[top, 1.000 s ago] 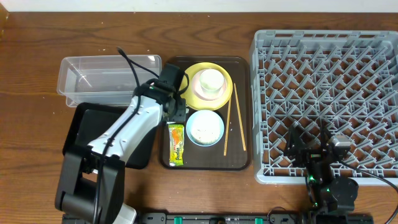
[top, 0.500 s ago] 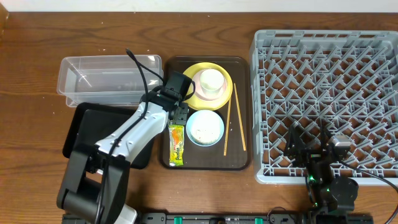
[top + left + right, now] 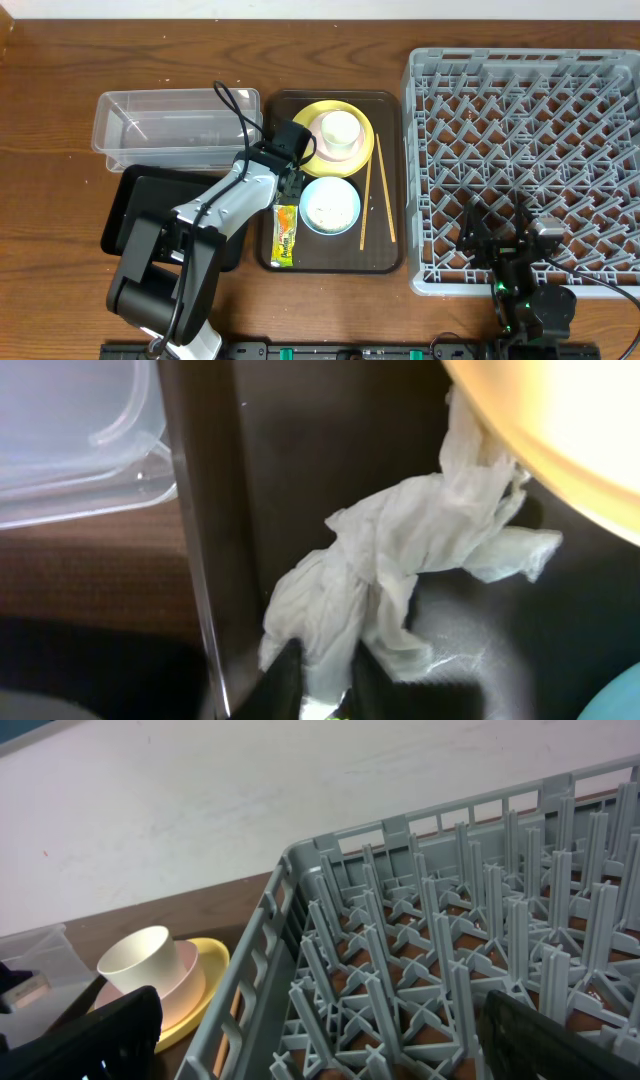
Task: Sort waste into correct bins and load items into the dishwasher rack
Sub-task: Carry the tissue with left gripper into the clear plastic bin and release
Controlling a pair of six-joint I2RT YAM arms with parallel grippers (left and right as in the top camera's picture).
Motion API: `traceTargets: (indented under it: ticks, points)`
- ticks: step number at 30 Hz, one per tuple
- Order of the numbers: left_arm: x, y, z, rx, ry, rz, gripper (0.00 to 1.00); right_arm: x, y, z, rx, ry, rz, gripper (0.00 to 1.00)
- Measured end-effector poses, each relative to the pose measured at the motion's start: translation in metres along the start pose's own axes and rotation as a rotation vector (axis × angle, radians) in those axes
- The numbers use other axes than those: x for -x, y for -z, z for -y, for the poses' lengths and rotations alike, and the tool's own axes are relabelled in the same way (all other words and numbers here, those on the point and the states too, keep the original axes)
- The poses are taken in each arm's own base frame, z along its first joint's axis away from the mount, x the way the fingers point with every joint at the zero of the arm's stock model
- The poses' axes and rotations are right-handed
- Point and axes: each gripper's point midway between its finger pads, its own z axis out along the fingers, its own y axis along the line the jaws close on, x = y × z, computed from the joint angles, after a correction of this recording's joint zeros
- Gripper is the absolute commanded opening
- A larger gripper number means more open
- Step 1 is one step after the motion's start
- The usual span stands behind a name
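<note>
Our left fingers (image 3: 285,680) pinch the crumpled paper scrap (image 3: 400,560) on the dark tray (image 3: 300,440) beside the yellow plate (image 3: 560,420). Our right fingers (image 3: 110,1028) gape wide above the grey rack (image 3: 400,920). We see a brown wooden tabletop (image 3: 60,60) and a white wall (image 3: 200,790).

Table (image 3: 60,60): wood, clear grain, low sheen. Tub (image 3: 170,93): see-thru plastic, smooth, bright glints along the rim. Black tray (image 3: 128,195): looks plastic, dull finish. Brown serving tray (image 3: 380,255): dark and slick, reflections showing in the left wrist view. Paper scrap (image 3: 390,560): thin white tissue-type paper, creased all over, matt. Yellow plate (image 3: 310,112): smooth, soft gloss. Blue bowl (image 3: 304,205): smooth, plastic or ceramic, can't tell. Cup (image 3: 338,130): white, matt, material unclear. Chopsticks (image 3: 366,195): pale bare wood, matt. Wrapper (image 3: 284,233): printed film, shiny. Rack (image 3: 413,170): grey moulded plastic, matt.
</note>
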Motion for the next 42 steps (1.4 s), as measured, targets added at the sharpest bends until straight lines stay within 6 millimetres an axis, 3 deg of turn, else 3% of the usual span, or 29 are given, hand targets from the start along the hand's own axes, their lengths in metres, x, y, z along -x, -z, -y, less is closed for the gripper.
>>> traceTargets:
  ticks: [4, 7, 10, 18, 23, 28, 34, 42]
  points:
    - [0.002, 0.003, 0.000, -0.003, -0.008, 0.011, 0.06, 0.000, 0.000, 0.000, 0.000, 0.000, 0.000, 0.99]
    - [0.010, 0.017, -0.001, -0.016, -0.001, 0.054, 0.06, 0.000, 0.000, 0.000, 0.000, 0.000, 0.000, 0.99]
    - [0.022, 0.042, -0.002, -0.038, 0.015, 0.129, 0.06, 0.000, 0.000, 0.000, 0.000, 0.000, 0.000, 0.99]
    - [0.052, 0.133, -0.021, -0.067, 0.081, 0.409, 0.06, 0.000, 0.000, 0.000, 0.000, 0.000, 0.000, 0.99]
    - [0.070, 0.165, -0.042, -0.033, 0.157, 0.549, 0.06, 0.000, 0.000, 0.000, 0.000, 0.000, 0.000, 0.99]
    - [0.088, 0.160, -0.078, 0.014, 0.292, 0.593, 0.06, 0.000, 0.000, 0.000, 0.000, 0.000, 0.000, 0.99]
    - [0.103, 0.127, -0.114, 0.066, 0.402, 0.571, 0.06, 0.000, 0.000, 0.000, 0.000, 0.000, 0.000, 0.99]
    - [0.109, 0.072, -0.120, -0.014, 0.440, 0.476, 0.09, 0.000, 0.000, 0.000, 0.000, 0.000, 0.000, 0.99]
